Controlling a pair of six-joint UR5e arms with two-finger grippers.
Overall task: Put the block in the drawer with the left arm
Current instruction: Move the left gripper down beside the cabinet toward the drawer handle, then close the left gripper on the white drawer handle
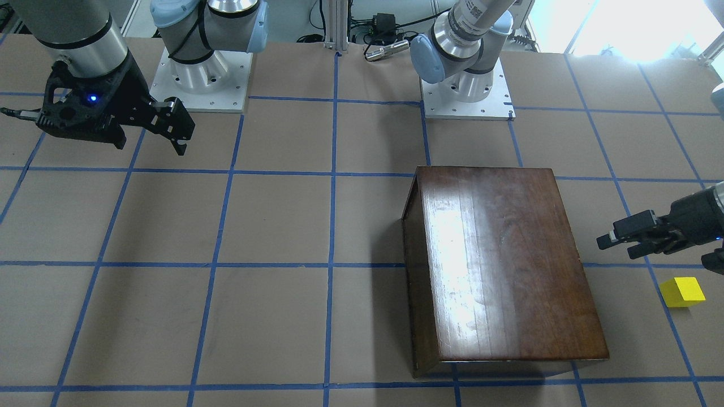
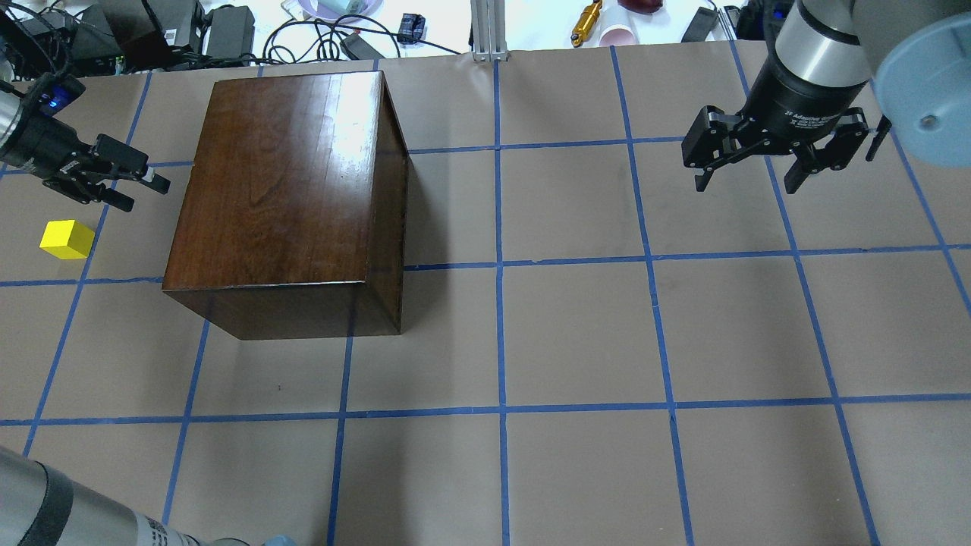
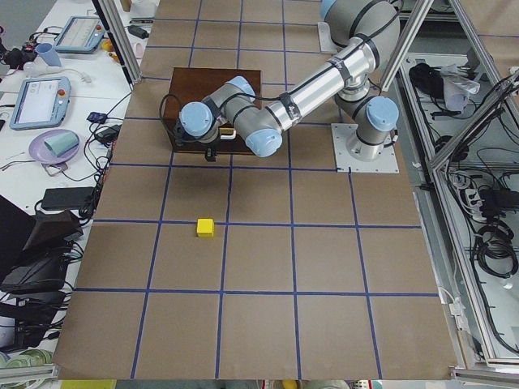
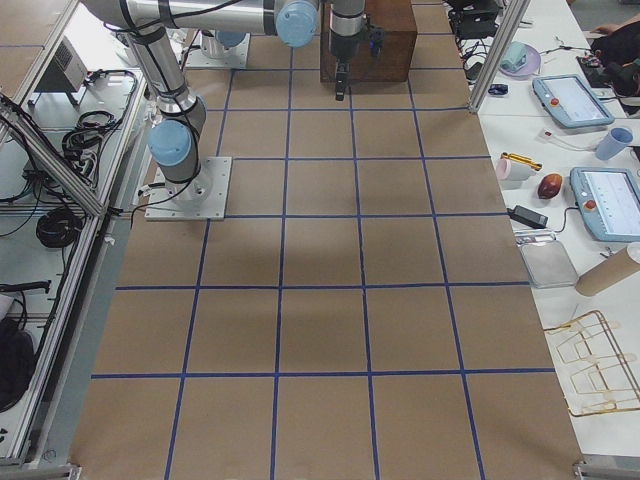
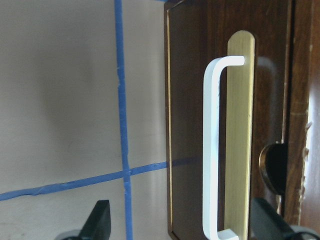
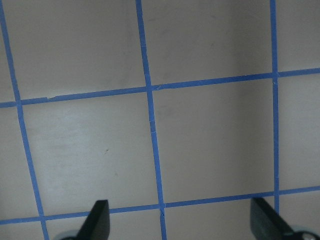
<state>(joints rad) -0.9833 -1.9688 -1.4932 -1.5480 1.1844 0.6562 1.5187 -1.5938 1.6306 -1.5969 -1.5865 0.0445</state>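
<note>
The yellow block (image 2: 67,239) lies on the table left of the dark-brown wooden box (image 2: 281,182); it also shows in the front view (image 1: 681,291). The drawer (image 5: 187,125) is shut, and its dark front with a white handle (image 5: 212,150) on a brass plate fills the right half of the left wrist view. My left gripper (image 2: 140,193) is open and empty. It hovers just off that end of the box, pointing at the drawer front, beside the block and apart from it. My right gripper (image 2: 747,178) is open and empty above bare table at the far right.
The brown table (image 2: 576,341) carries a grid of blue tape. Cables, power bricks and small items (image 2: 227,30) crowd the far edge behind the box. The right arm's base plate (image 1: 201,79) and the left arm's base plate (image 1: 466,96) stand on the robot's side.
</note>
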